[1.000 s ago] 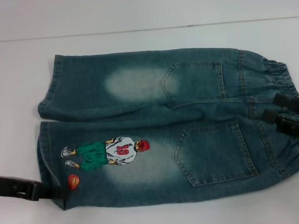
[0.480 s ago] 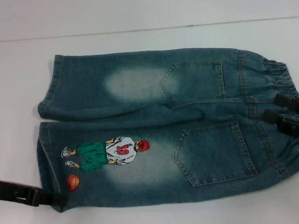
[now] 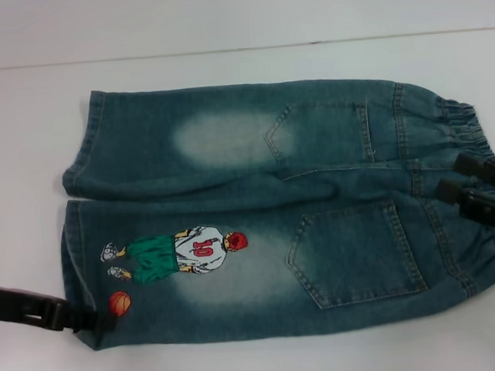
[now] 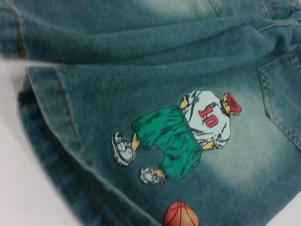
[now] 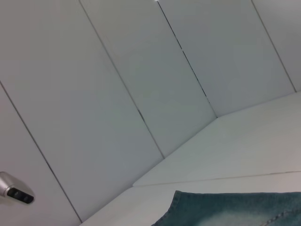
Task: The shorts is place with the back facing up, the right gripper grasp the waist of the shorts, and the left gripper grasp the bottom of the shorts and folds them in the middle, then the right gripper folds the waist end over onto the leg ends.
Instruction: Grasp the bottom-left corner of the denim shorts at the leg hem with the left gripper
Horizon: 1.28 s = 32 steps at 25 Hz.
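At the near left I see my black left gripper (image 3: 89, 320), fingers partly open at the near leg hem (image 3: 78, 274) of the faded blue-green denim shorts (image 3: 266, 210) lying flat on the white table (image 3: 22, 125), soft and floppy I judge, while my black right gripper (image 3: 461, 179) hovers open above the puckered waistband (image 3: 464, 128).

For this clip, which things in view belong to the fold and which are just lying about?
Belongs to the job:
shorts
waist
leg ends
left gripper, at the near leg hem
right gripper, above the waistband

Lying about:
nothing; only the white table
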Tool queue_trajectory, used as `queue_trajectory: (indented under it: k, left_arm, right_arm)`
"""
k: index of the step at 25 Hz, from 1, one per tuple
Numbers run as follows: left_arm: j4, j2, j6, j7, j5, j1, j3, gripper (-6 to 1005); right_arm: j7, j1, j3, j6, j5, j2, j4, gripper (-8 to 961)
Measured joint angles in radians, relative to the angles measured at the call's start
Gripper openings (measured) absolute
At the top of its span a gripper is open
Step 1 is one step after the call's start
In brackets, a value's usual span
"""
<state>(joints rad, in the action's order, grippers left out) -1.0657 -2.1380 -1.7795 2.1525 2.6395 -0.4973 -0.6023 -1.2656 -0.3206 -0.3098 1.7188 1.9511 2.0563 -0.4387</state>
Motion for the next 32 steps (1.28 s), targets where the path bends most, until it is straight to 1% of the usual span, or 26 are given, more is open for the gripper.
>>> queue_trajectory:
  k: [2,13,18,23,25,27,29,32]
  left_arm:
    - [-0.004,-0.002,0.002,0.0,0.0,0.001,0.003,437]
    - [0.005,-0.002,0.02,0.011,0.007,0.004,0.0,798]
    - [0.007,-0.002,0.021,0.013,0.007,0.001,-0.001,792]
    - [0.005,-0.005,0.021,0.014,0.006,-0.003,-0.002,764]
    - [0.011,-0.003,0.018,0.015,0.002,-0.008,-0.002,752]
    - [0.023,0.004,0.009,0.015,-0.002,-0.015,-0.002,741]
    - [0.031,0.007,0.005,0.015,-0.003,-0.019,-0.002,645]
    - [0.032,0.006,0.005,0.012,-0.001,-0.022,-0.002,502]
  right_arm:
    - [0.0,0.0,0.0,0.0,0.0,-0.001,0.0,889]
    - [0.0,0.0,0.0,-0.001,0.0,-0.001,0.0,888]
    - [0.0,0.0,0.0,-0.004,0.0,-0.001,0.0,888]
    - [0.0,0.0,0.0,-0.002,0.0,-0.001,0.0,888]
    - [0.0,0.0,0.0,-0.001,0.0,-0.001,0.0,888]
    - [0.0,0.0,0.0,0.0,0.0,-0.001,0.0,887]
    - [0.0,0.0,0.0,0.0,0.0,-0.002,0.0,887]
    - [0.0,0.0,0.0,0.0,0.0,-0.002,0.0,887]
